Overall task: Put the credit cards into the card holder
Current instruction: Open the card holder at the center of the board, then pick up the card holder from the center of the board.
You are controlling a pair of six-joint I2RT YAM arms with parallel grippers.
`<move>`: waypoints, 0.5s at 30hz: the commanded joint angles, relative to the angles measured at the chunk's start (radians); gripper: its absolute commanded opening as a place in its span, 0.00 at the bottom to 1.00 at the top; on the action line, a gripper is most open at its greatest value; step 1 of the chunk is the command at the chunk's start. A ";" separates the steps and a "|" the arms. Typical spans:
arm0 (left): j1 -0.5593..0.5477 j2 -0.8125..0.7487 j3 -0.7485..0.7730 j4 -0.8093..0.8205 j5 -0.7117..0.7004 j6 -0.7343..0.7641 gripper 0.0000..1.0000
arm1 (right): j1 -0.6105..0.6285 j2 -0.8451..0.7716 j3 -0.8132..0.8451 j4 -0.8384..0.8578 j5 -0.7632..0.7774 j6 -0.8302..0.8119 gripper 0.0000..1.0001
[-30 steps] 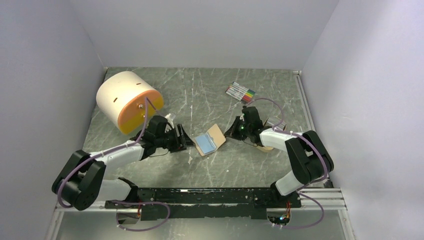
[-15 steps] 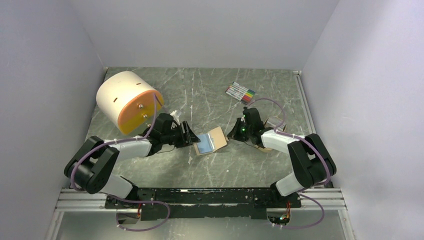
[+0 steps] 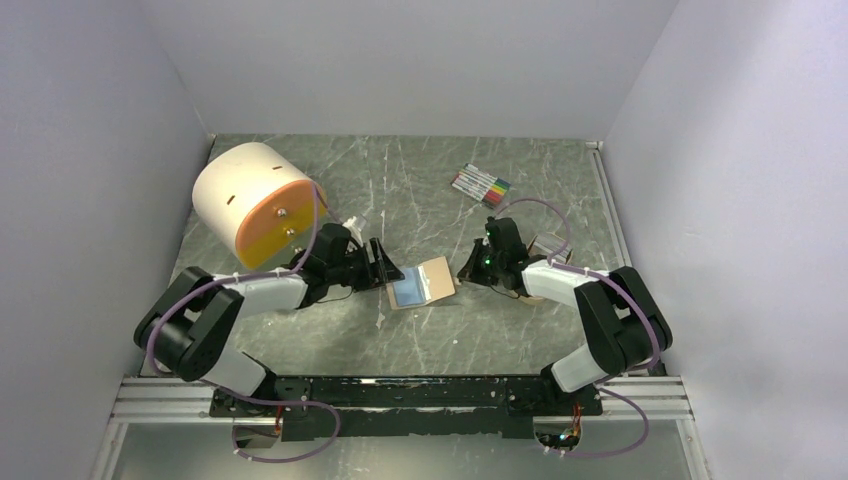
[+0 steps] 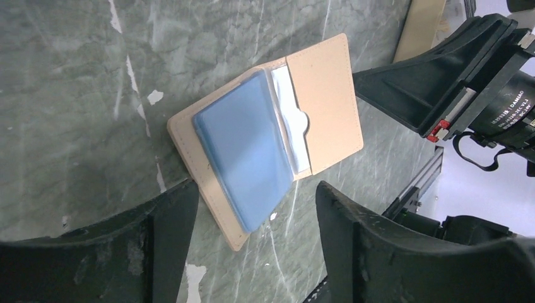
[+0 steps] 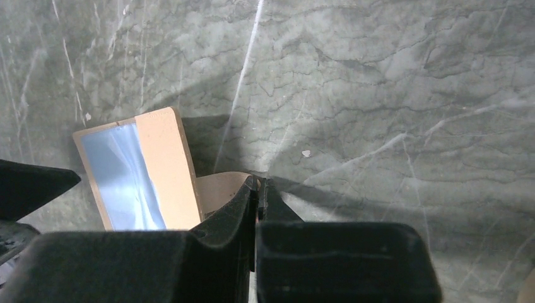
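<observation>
left gripper [image 4: 252, 192]: jaws wide, nothing in them, holder [image 4: 265, 136] edge just ahead between the fingers. holder lies open on table [image 3: 420, 180] between both grippers, blue sleeves up. something white sits in its pocket [image 4: 291, 110], can't tell if it's a card. right gripper [image 5: 258, 184]: jaws fully together at holder's tab [image 5: 217, 188], can't tell if pinching it. cards [image 3: 549, 244]: likely the greyish stack just behind that gripper, not picked. loading looks barely begun.
</observation>
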 commanded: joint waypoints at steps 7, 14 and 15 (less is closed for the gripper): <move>-0.010 0.009 -0.007 0.006 -0.069 0.010 0.72 | -0.005 -0.024 -0.038 0.001 0.026 -0.035 0.00; -0.011 0.082 -0.021 0.154 0.018 -0.013 0.65 | -0.004 -0.017 -0.040 0.008 0.012 -0.032 0.00; -0.011 0.091 -0.019 0.169 0.024 -0.013 0.65 | -0.005 -0.019 -0.043 0.012 0.012 -0.030 0.00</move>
